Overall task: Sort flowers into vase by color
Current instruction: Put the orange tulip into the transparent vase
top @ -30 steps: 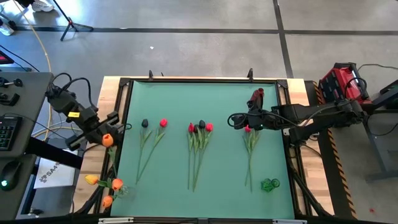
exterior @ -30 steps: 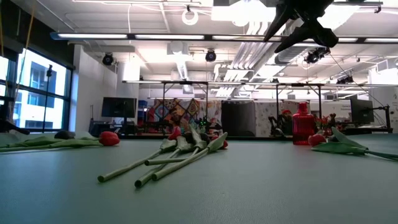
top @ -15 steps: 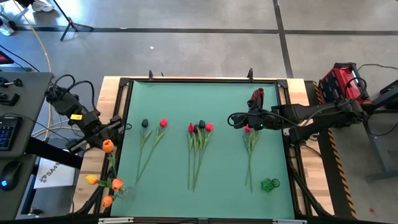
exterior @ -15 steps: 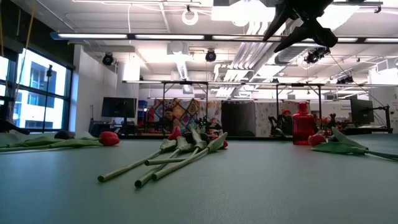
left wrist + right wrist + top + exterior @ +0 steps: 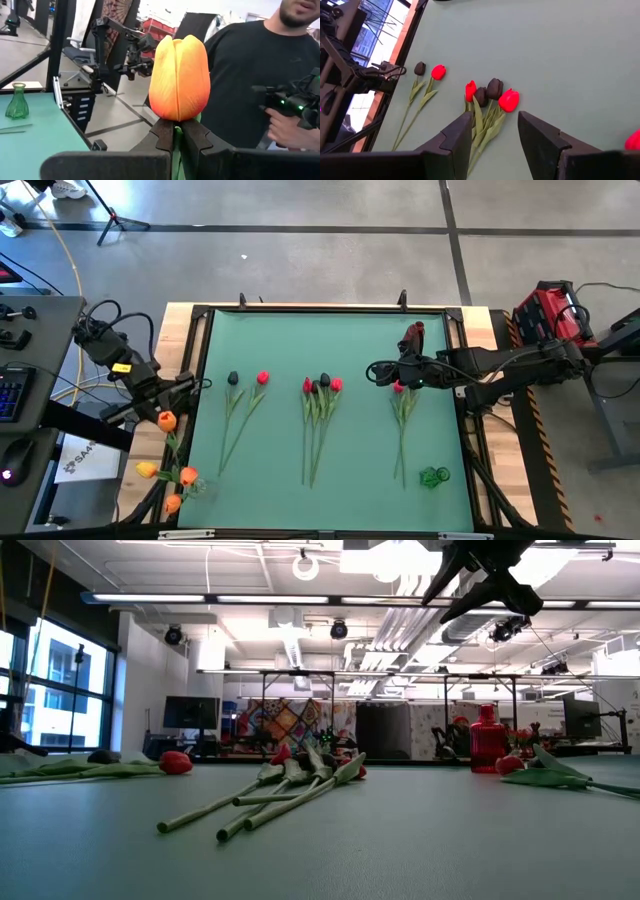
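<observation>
Left gripper (image 5: 176,131) pinches one orange tulip (image 5: 179,77); right gripper (image 5: 492,131) gapes empty above four tulips (image 5: 490,92).

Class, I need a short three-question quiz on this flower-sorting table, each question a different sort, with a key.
1. True or false: the left end effector is shut on an orange tulip.
2. How many tulips lie in the middle bunch? A) two B) four C) six
3. Fill in: the green vase stands at the table's near-____ corner.

Key: 1 true. 2 B. 3 right. The right end effector is open above the mat, holding nothing.
</observation>
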You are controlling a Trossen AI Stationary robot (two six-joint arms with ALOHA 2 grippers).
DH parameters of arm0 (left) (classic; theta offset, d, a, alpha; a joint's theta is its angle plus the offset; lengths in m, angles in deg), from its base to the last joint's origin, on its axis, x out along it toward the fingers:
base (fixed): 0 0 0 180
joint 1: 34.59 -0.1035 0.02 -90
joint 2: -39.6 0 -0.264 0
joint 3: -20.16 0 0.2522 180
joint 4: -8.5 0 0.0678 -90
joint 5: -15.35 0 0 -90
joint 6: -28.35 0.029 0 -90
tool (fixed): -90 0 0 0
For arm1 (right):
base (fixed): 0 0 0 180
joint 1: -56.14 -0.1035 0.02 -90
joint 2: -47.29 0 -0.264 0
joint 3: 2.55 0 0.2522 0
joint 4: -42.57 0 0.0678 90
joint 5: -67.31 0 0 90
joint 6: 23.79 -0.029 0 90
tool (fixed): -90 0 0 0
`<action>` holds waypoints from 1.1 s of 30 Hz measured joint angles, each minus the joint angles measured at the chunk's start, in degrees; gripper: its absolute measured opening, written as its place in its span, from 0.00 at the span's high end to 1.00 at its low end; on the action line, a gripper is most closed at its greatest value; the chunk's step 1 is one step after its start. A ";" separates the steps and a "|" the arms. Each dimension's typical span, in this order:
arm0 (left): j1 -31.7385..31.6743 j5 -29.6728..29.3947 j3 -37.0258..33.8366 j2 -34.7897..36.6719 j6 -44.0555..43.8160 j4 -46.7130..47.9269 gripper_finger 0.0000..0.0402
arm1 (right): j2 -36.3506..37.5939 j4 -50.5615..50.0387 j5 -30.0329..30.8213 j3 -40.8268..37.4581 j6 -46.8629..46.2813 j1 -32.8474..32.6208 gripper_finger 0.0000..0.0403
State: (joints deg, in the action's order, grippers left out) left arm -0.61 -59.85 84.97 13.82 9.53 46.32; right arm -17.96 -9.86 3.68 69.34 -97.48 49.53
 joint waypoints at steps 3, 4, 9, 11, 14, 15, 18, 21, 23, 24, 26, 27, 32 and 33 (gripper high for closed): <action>0.00 0.00 0.00 -0.02 0.52 0.00 1.00 | 0.00 0.00 0.00 0.00 -0.02 0.00 0.63; 0.00 0.05 0.00 -0.16 0.91 0.00 1.00 | 0.00 0.02 0.00 0.00 0.00 0.00 0.63; 0.07 -0.29 0.00 -1.01 2.96 -0.43 1.00 | 0.00 0.04 0.00 0.00 0.00 0.00 0.63; 0.07 -1.22 0.02 -1.22 5.00 -1.55 1.00 | 0.00 0.04 0.00 0.00 0.00 0.00 0.63; 0.07 -3.32 0.02 -1.36 7.28 -1.67 1.00 | 0.00 0.04 0.00 0.00 -0.02 0.00 0.63; 0.07 -3.46 0.02 -1.32 7.40 -1.67 1.00 | 0.00 0.05 0.00 0.00 -0.08 0.00 0.63; 0.07 -3.22 0.02 -1.31 6.81 -1.66 1.00 | 0.00 0.04 -0.01 0.00 -0.92 0.00 0.63; 0.07 -0.97 0.02 -1.33 4.65 -1.62 1.00 | 0.00 0.04 -0.39 0.00 -0.93 0.00 0.63; 0.07 -0.07 0.02 -1.31 3.96 -1.62 1.00 | -0.01 0.04 -0.42 0.00 -0.93 0.00 0.63; 0.08 0.02 0.02 -1.31 3.97 -1.64 1.00 | 0.00 0.04 -0.42 0.00 -0.92 0.00 0.63; 0.09 -0.02 0.02 -1.33 3.93 -1.64 1.00 | 0.00 0.04 -0.42 0.00 -0.92 0.00 0.63; 0.07 -0.05 0.02 -1.33 3.94 -1.66 1.00 | 0.00 0.04 -0.42 0.00 -0.92 0.00 0.63; 0.07 -0.02 0.02 -1.31 4.03 -1.43 1.00 | 0.00 0.03 -0.51 0.00 -0.92 0.00 0.63; 0.08 -0.02 0.02 -1.33 4.34 -1.32 1.00 | 0.00 0.03 -0.83 0.00 -0.92 0.00 0.63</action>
State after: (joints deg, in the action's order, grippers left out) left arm -0.53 -59.86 84.99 12.49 13.86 45.00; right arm -17.96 -9.83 2.84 69.34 -98.40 49.53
